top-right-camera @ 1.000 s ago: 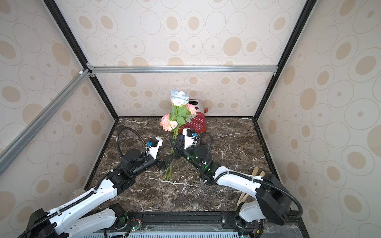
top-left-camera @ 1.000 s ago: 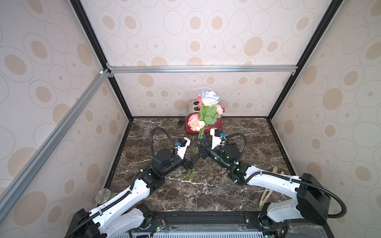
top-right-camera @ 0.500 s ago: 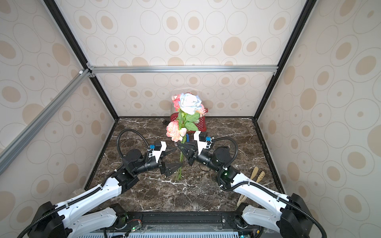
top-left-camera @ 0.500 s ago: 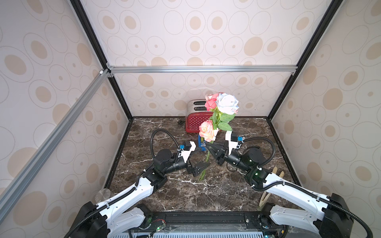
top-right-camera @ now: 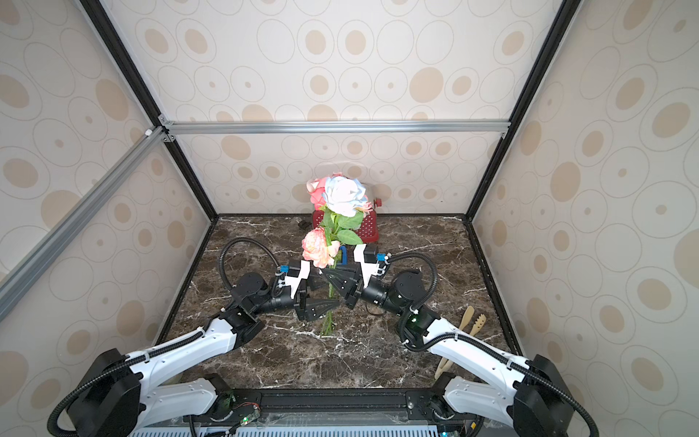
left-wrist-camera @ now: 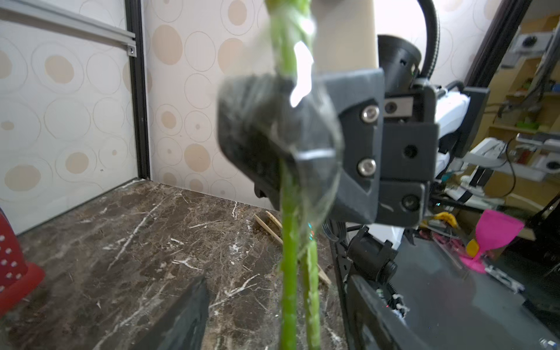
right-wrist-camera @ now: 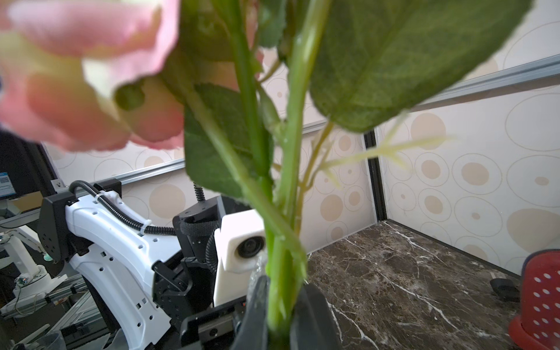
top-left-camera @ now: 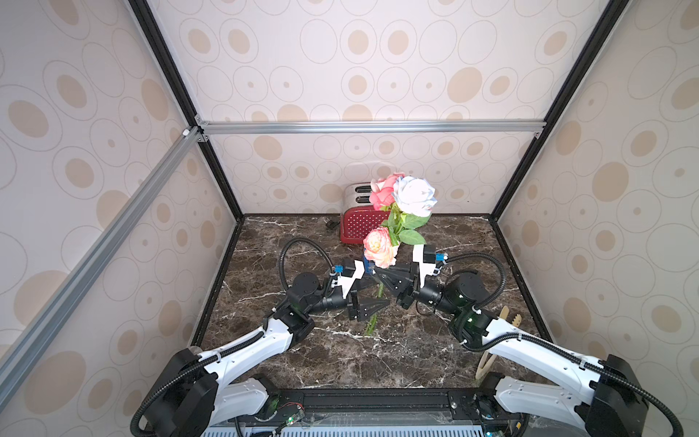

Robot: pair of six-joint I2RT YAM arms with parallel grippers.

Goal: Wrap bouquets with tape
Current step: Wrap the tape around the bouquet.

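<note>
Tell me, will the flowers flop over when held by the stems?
Probably not much: the flowers stand upright above the right gripper, so the stems seem fairly stiff. Likely top-heavy, though; the big blooms sit high and could sway.

— What are the arms like?
— The left arm (top-left-camera: 246, 348) and right arm (top-left-camera: 537, 350) wear glossy white shells with round black joints (top-left-camera: 306, 283); ribbed black cables (right-wrist-camera: 121, 213) run alongside.
— And the ends?
— Dark grey right gripper (left-wrist-camera: 283, 135), two silver screws (left-wrist-camera: 369, 113), centre right.
</note>
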